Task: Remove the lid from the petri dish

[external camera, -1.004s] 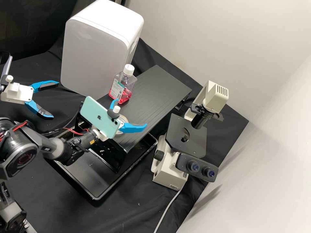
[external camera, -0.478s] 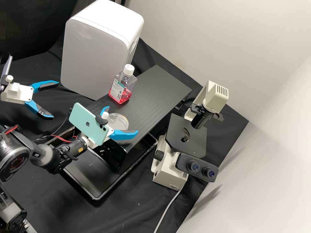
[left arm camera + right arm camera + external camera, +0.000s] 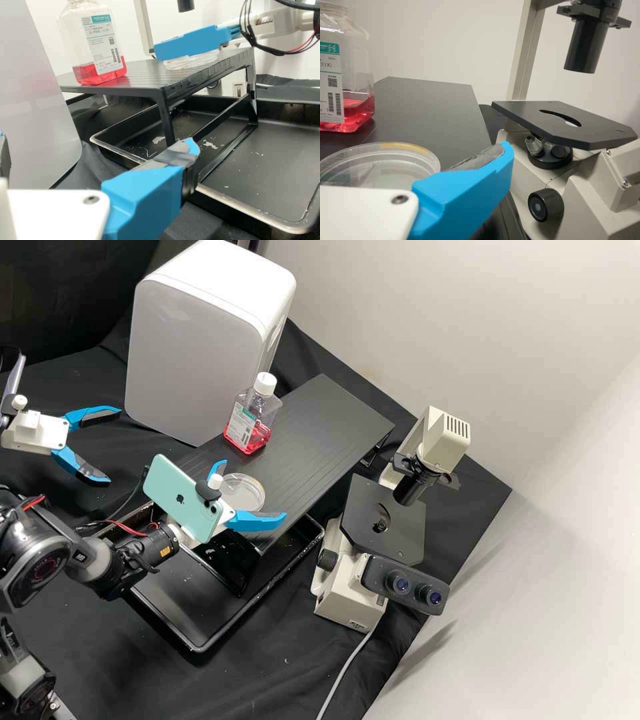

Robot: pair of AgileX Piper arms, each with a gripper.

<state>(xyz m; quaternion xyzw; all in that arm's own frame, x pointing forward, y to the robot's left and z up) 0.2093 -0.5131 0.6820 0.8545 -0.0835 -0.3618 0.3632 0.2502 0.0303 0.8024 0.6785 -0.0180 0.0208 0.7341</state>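
Observation:
A clear petri dish [image 3: 239,487] lies flat near the front-left end of the black raised shelf [image 3: 320,433]. My right gripper [image 3: 253,489] is open at shelf height, one blue finger on each side of the dish and not touching it. In the right wrist view the dish [image 3: 375,162] sits just beyond one of my fingers [image 3: 465,190]. The left wrist view shows the dish [image 3: 192,61] behind the right arm's finger [image 3: 192,42]. My left gripper [image 3: 112,444] hangs open at the far left, apart from the shelf.
A flask of red liquid [image 3: 251,415] stands on the shelf behind the dish. The shelf stands in a black tray [image 3: 200,633]. A microscope [image 3: 390,527] is to the right, and a white box [image 3: 200,333] is at the back left.
The right gripper has drawn back to the left and a little lower, so the dish now shows between its fingers. The left arm has not moved.

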